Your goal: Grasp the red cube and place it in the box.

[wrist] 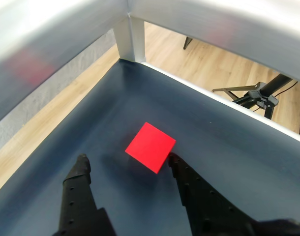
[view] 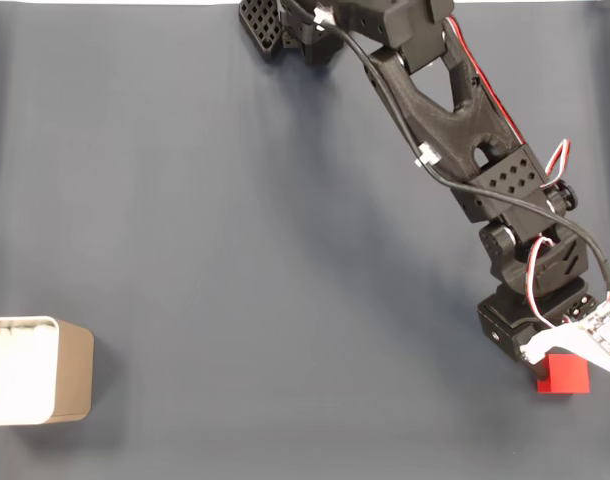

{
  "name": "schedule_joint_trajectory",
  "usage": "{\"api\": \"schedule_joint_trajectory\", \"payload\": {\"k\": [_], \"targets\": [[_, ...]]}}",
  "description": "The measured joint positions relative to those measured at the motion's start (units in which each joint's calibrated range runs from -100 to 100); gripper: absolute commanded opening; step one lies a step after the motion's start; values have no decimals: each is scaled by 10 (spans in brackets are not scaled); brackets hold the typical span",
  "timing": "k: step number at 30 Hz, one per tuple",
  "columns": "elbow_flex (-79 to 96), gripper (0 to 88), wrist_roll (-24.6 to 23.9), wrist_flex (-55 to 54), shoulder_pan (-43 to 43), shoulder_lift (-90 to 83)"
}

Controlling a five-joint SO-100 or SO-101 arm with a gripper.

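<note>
Down by the near right corner of the dark blue table (view: 235,250), as the fixed view has it, sits the red cube (view: 564,373), flat on the surface and partly tucked under the arm's wrist. It's not lifted. Switch to the wrist view and there it is again, the red cube (wrist: 150,147), turned corner-on, lying just ahead of the gripper (wrist: 126,161).

And the claw is spread wide, folks! One black finger (wrist: 77,187) stands clear of the cube on the left of that view, with bare table between them. The other finger's tip sits right at the cube's near right edge; touching or a whisker off, I can't tell from here. Nothing is clamped yet, that much is plain.

So where does that leave the job? By my reading, the approach is done and the grasp itself is still to come: the fingers look as if they'd need to reach a little further forward around the cube before closing.

Now look across the table. The box (view: 30,370) waits at the near left edge in the fixed view, beige side, white rim, white lining showing inside, no cube in it. It's well apart from the cube, nearly the whole width of the table away. Grip, lift, carry and drop all remain.
</note>
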Motion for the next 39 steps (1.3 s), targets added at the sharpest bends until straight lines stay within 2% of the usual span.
{"api": "schedule_joint_trajectory", "payload": {"k": [39], "targets": [[-42, 372, -3, -20, -11, 37]]}}
